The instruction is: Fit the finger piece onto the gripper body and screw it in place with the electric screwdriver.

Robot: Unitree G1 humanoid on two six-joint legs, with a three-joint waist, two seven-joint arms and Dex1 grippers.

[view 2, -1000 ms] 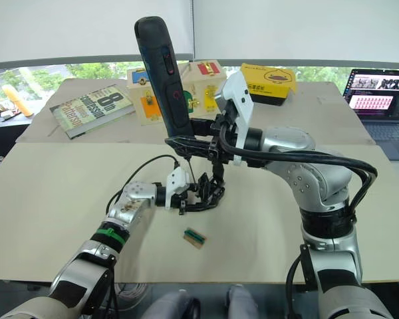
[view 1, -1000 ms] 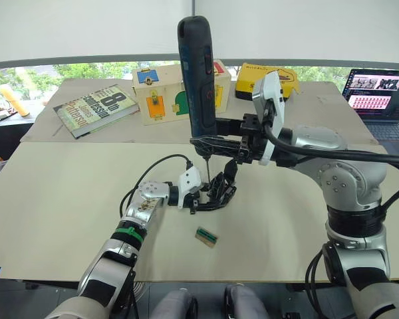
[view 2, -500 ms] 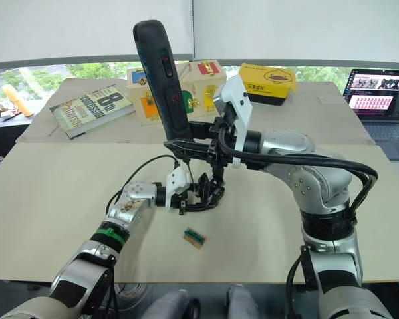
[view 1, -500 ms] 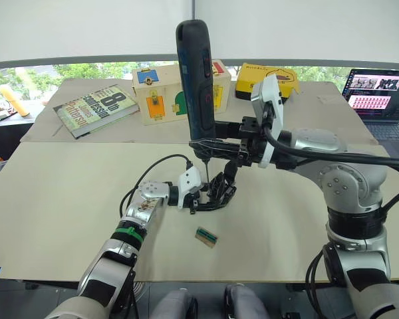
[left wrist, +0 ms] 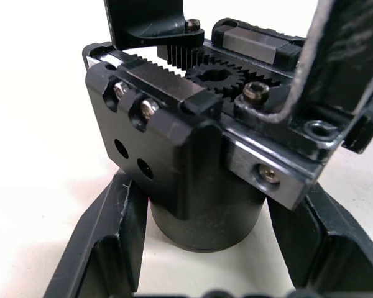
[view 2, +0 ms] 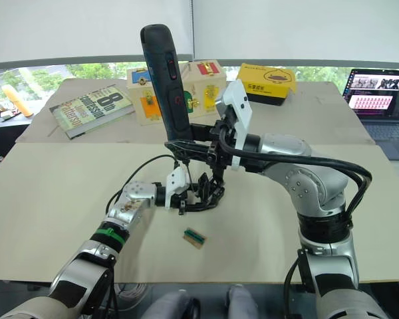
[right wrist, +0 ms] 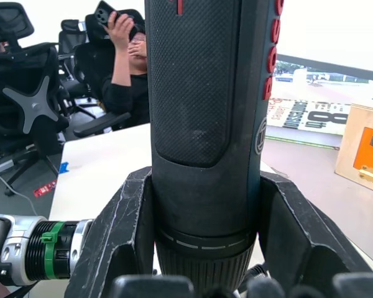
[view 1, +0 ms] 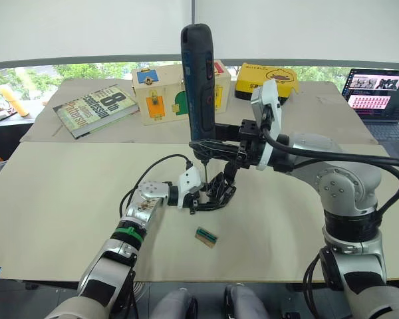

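Note:
The gripper body (view 1: 215,191), a chunky black block with toothed racks and a gear, rests on the beige table (view 1: 60,212). My left gripper (view 1: 203,198) is shut on it, with its fingers (left wrist: 105,242) on either side of the round base (left wrist: 202,211). Two black parts stand on the racks, one (left wrist: 150,22) bearing a screw head; which is the finger piece I cannot tell. My right gripper (view 1: 213,145) is shut on the electric screwdriver (view 1: 198,80), held nearly upright. Its thin bit (view 1: 203,167) points down just above the body.
A small green block (view 1: 206,236) lies in front of the body. At the back stand a book (view 1: 96,108), a wooden box (view 1: 161,90), a yellow box (view 1: 266,78) and a laptop (view 1: 379,93). A seated person (right wrist: 121,68) and office chairs are beyond the table's left side.
The screwdriver has tipped closer to upright, its top swinging slightly right. The bit stays over the gripper body. The left gripper and the body have not moved.

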